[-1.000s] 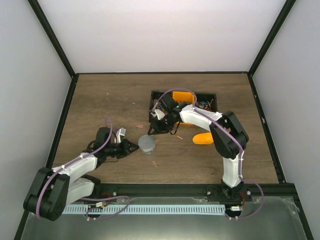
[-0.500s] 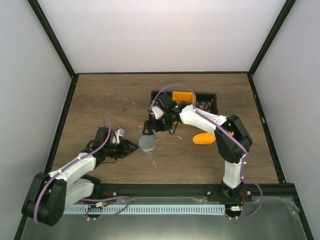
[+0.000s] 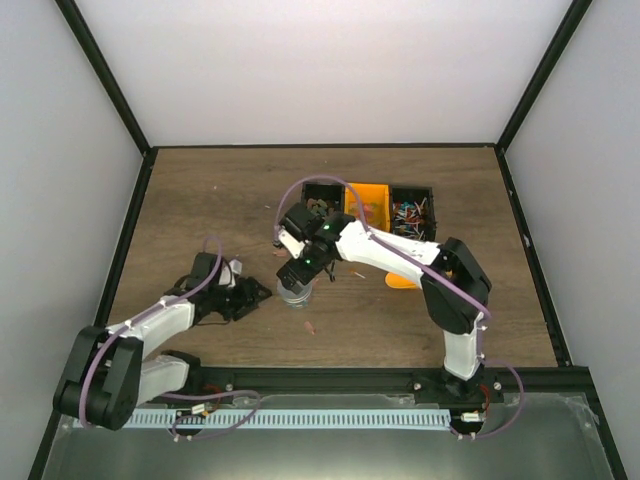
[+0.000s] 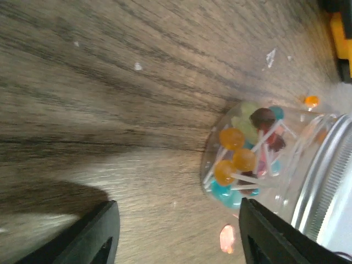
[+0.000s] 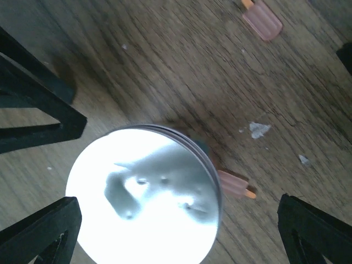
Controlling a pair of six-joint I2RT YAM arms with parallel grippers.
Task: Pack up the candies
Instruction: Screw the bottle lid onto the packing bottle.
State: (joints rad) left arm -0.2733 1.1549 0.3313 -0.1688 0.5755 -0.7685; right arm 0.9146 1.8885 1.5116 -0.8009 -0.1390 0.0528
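Note:
A clear jar (image 4: 258, 157) full of candies (image 4: 236, 159), small lollipops in orange, blue and brown, stands on the wooden table with a shiny white lid (image 5: 146, 195) on top. My right gripper (image 5: 179, 231) hangs open straight over the lid (image 3: 295, 290), one finger on each side of it. Just left of the jar my left gripper (image 4: 179, 236) is open at table height, its fingers (image 4: 93, 236) wide apart and holding nothing. Loose pink candies lie by the jar (image 5: 235, 185) and farther off (image 5: 262, 22).
A black tray (image 3: 320, 188) with three compartments, the middle one orange (image 3: 368, 200), sits behind the jar. An orange scoop (image 3: 400, 280) lies under the right arm. Stray candies (image 3: 310, 327) dot the table (image 3: 200, 200). The left fingers (image 5: 33, 104) show in the right wrist view.
My left gripper has opened. My right gripper has opened wide over the lid.

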